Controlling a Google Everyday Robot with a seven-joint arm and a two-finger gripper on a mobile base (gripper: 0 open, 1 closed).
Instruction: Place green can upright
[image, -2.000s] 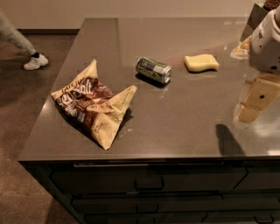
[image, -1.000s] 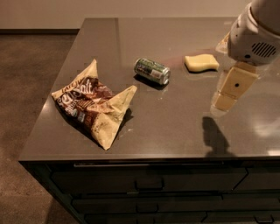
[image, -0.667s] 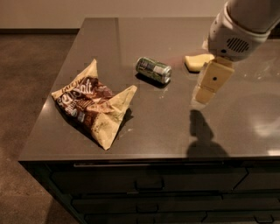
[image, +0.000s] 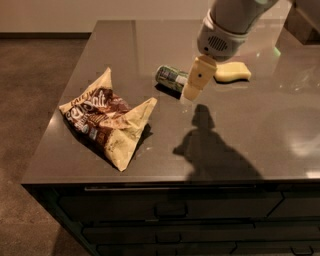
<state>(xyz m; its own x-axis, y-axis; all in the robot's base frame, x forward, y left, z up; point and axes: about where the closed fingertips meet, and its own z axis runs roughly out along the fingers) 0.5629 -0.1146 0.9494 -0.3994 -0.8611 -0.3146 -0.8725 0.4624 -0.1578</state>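
And here we have the gripper (image: 189, 94), tan and slanting down to the left from the grey-white wrist housing (image: 220, 39), its tip low over the bench (image: 265, 125) in the middle of the top. Whether it is spread or pressed together we cannot tell from this side-on angle, and it is not carrying anything. Right behind it, the green can (image: 171, 77) lies on its side, not upright, one silver end turned toward the right (this end is partly hidden behind the gripper, so we cannot say if the two touch). Just to the right of the gripper, further back, sits the pale yellow sponge (image: 233, 71), flat on the bench and apart from the can. Below the gripper we see the arm's dark shadow (image: 210, 147) spreading across the glossy surface toward the front edge. Well off to the left, near the bench's front left corner, the crumpled brown-and-tan snack bag (image: 107, 119) rests with a pointed corner sticking toward the can. Under the top, dark drawers (image: 170, 210) run along the front, and brown floor (image: 30, 75) shows on the left.
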